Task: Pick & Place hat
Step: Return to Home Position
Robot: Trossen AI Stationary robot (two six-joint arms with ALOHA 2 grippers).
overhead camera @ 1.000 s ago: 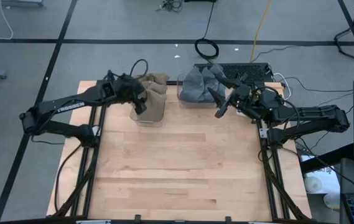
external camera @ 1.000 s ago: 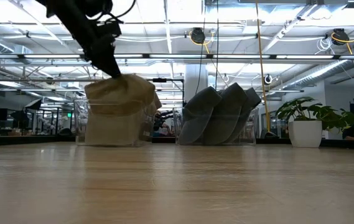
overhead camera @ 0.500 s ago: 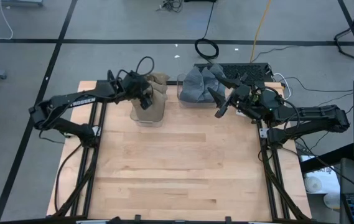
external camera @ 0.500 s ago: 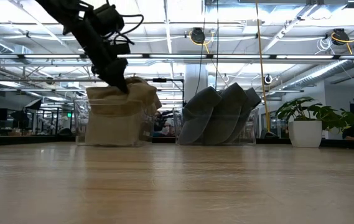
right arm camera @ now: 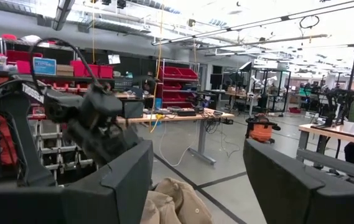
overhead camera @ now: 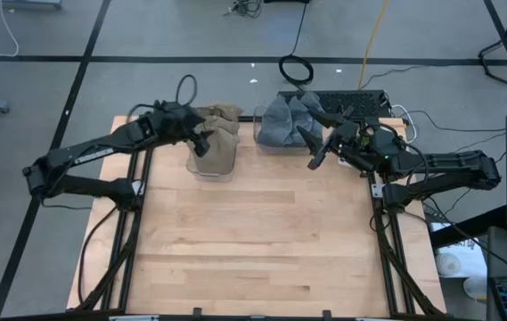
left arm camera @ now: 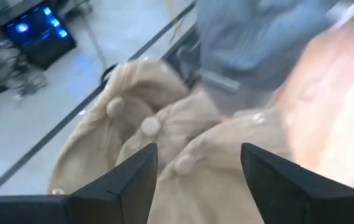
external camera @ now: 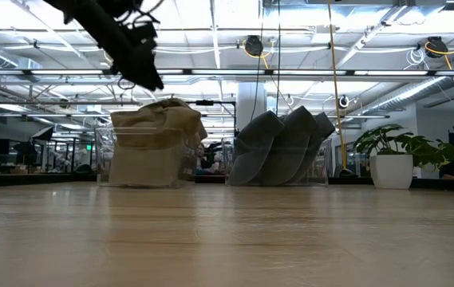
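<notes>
Several tan hats (overhead camera: 220, 132) stand stacked in a clear bin (overhead camera: 208, 169) at the table's far edge, left of middle; they also show in the low view (external camera: 155, 131). My left gripper (overhead camera: 201, 144) hangs open just above the near-left part of the stack (left arm camera: 164, 143), and the low view shows a gap below its fingertips (external camera: 148, 80). Grey hats (overhead camera: 284, 120) fill a second clear bin to the right (external camera: 282, 147). My right gripper (overhead camera: 308, 147) stays raised and open beside the grey hats, pointing toward the left arm (right arm camera: 89, 124).
A keyboard (overhead camera: 342, 100) and cables lie beyond the table's far edge behind the grey hats. A potted plant (external camera: 390, 155) stands in the room at the right. Bare wooden tabletop (overhead camera: 262, 241) stretches from the bins to the near edge.
My left gripper first dipped down and toward the far edge, pressing its fingertips into the top of the tan hats. It has then drawn back up, just clear of the stack. The hats stay in their bin. My right arm has kept still.
</notes>
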